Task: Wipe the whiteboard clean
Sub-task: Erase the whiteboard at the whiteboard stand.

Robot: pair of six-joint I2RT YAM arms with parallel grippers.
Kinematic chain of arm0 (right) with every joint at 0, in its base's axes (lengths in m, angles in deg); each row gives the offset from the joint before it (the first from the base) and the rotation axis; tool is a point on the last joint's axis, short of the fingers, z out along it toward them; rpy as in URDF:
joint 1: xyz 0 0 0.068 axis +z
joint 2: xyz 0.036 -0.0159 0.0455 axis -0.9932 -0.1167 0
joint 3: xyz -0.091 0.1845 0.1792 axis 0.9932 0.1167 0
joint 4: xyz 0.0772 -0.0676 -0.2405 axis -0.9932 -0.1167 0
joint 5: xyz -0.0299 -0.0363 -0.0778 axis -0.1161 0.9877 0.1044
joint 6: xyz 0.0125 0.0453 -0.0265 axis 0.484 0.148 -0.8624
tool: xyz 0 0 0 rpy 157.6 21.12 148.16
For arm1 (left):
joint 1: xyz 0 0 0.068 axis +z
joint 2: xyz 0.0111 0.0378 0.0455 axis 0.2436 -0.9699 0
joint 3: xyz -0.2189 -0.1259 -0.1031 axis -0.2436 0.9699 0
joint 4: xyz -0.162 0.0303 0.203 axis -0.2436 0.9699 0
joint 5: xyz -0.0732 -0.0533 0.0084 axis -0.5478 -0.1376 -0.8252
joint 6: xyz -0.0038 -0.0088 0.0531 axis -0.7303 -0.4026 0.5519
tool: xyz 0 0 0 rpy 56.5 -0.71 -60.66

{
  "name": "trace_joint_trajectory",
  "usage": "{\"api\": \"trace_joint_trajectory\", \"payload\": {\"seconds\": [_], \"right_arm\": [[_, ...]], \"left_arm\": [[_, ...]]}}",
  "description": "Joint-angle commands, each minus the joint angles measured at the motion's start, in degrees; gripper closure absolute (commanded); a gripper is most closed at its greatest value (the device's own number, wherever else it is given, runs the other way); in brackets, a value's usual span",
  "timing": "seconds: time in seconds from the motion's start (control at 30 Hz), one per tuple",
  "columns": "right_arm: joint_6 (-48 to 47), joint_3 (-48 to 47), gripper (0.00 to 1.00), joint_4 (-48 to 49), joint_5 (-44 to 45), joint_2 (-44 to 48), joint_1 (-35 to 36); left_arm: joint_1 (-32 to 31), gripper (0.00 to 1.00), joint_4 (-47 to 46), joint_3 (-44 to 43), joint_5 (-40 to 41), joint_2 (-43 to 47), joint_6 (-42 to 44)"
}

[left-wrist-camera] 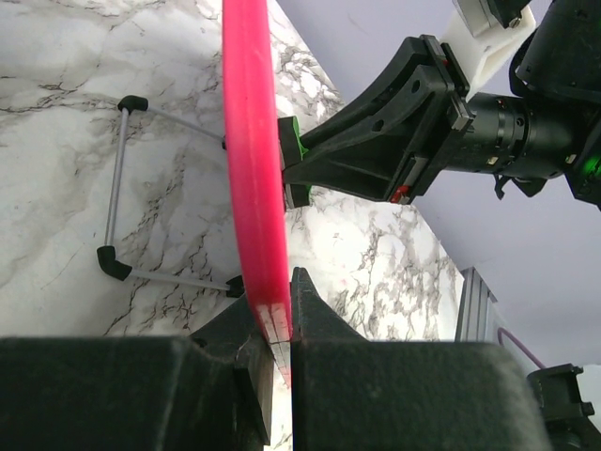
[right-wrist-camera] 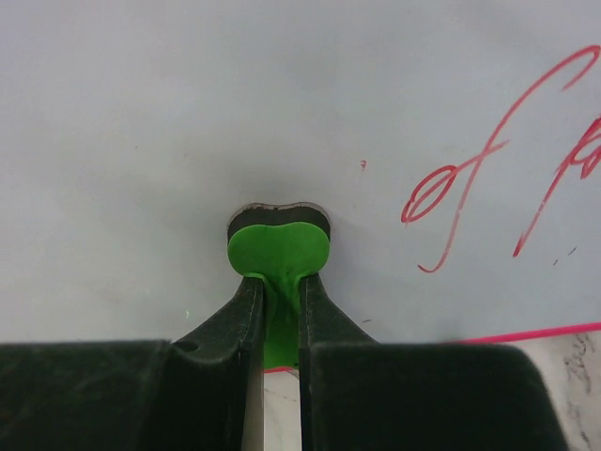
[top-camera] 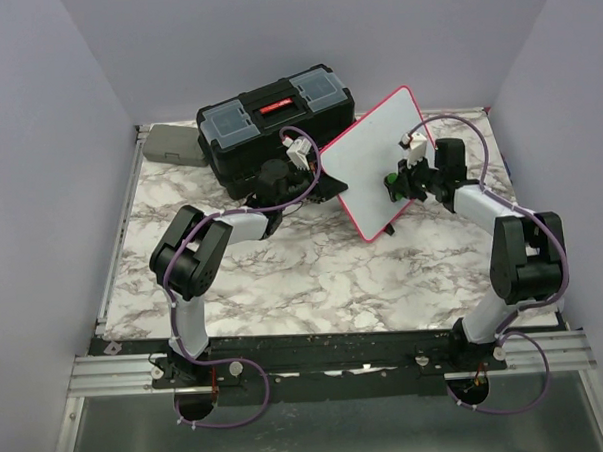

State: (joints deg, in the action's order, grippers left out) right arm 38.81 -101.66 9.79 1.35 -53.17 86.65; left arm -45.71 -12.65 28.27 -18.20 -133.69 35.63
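Observation:
The whiteboard (top-camera: 369,163), white with a pink-red frame, stands tilted on the marble table. My left gripper (top-camera: 318,183) is shut on its left edge; the left wrist view shows the pink frame (left-wrist-camera: 252,169) pinched between my left gripper's (left-wrist-camera: 280,310) jaws. My right gripper (top-camera: 398,185) is shut on a green eraser (top-camera: 390,182) pressed against the board's face. In the right wrist view the eraser (right-wrist-camera: 278,249) sits between my right gripper's (right-wrist-camera: 280,296) jaws on the white surface (right-wrist-camera: 188,94). Red handwriting (right-wrist-camera: 488,178) is to its right.
A black toolbox (top-camera: 272,122) stands behind the board, a grey case (top-camera: 170,145) at the back left. The board's wire stand with black feet (left-wrist-camera: 117,225) hangs off its back. Purple walls close the table on three sides.

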Motion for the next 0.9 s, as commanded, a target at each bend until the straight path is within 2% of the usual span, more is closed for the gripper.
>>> {"api": "trace_joint_trajectory", "payload": {"seconds": [0.0,0.27,0.33,0.47,0.53,0.6,0.7,0.8,0.87], "right_arm": [[6.7,3.11,0.99,5.1,12.32,-0.76,-0.26],[6.29,0.71,0.99,1.88,14.38,-2.63,-0.55],[2.58,0.03,0.99,-1.38,8.74,-3.08,-0.54],[-6.42,-2.45,0.99,-11.1,-10.88,-5.15,-0.61],[-8.21,-1.17,0.99,-10.34,-15.39,-4.54,-0.45],[-7.96,2.34,0.99,-5.0,-16.5,-1.68,-0.5],[-3.28,7.02,0.99,5.61,-12.41,2.17,-0.48],[6.22,9.46,0.99,16.2,1.81,3.18,-0.46],[9.63,9.49,0.99,19.26,10.92,3.12,-0.47]], "left_arm": [[-2.22,1.0,-1.15,-0.84,-8.55,1.0,-1.74],[-2.22,1.0,-1.72,-0.57,-8.55,0.92,-1.96],[-2.2,1.0,-1.83,-0.56,-8.55,0.83,-1.94],[-2.19,1.0,-1.94,-0.58,-8.54,0.63,-1.99],[-2.22,1.0,-1.94,-0.58,-8.63,0.58,-2.0],[-2.22,1.0,-1.94,-0.58,-8.67,0.41,-2.01],[-2.22,1.0,-2.03,-0.83,-8.58,0.22,-2.22],[-2.22,1.0,-1.95,-0.84,-8.55,0.39,-2.22],[-2.22,1.0,-1.68,-0.69,-8.54,0.62,-2.01]]}}
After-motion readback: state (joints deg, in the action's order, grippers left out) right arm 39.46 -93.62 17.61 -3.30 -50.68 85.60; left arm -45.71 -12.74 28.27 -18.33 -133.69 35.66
